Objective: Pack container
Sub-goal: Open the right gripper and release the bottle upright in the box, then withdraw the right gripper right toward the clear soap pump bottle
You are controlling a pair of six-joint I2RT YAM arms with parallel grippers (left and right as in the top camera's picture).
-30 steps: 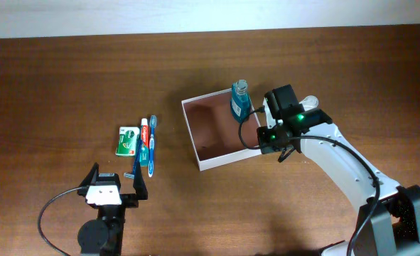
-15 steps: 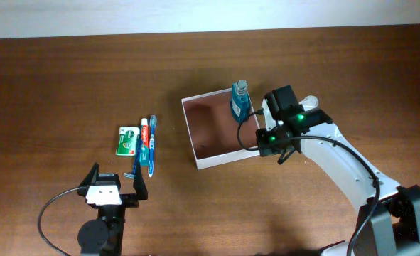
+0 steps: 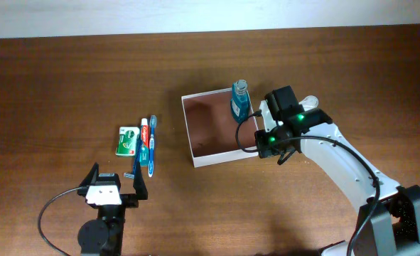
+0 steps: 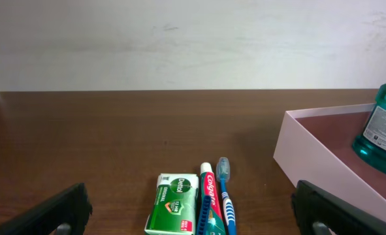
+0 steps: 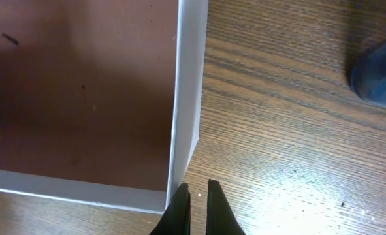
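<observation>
The container (image 3: 188, 135) is a shallow square box with white walls and a reddish-brown inside, right of centre on the table. A blue mouthwash bottle (image 3: 239, 101) stands at its far right corner. My right gripper (image 3: 261, 147) is at the box's near right corner, its jaws almost together with nothing between them. In the right wrist view the fingertips (image 5: 181, 199) touch the outside of the white corner wall (image 5: 186, 85). My left gripper (image 3: 115, 186) is open and empty near the front edge. It faces the toiletries, with the box wall (image 4: 310, 163) to its right.
A green soap packet (image 3: 128, 141), a toothpaste tube (image 3: 144, 139) and a blue toothbrush (image 3: 153, 146) lie side by side left of the box. A thin blue ridged item (image 4: 206, 212) rests along the tube. The pale wall runs behind the table.
The box has slid and turned a little to the left, with my right gripper following against its near right corner. The left arm has not moved.
</observation>
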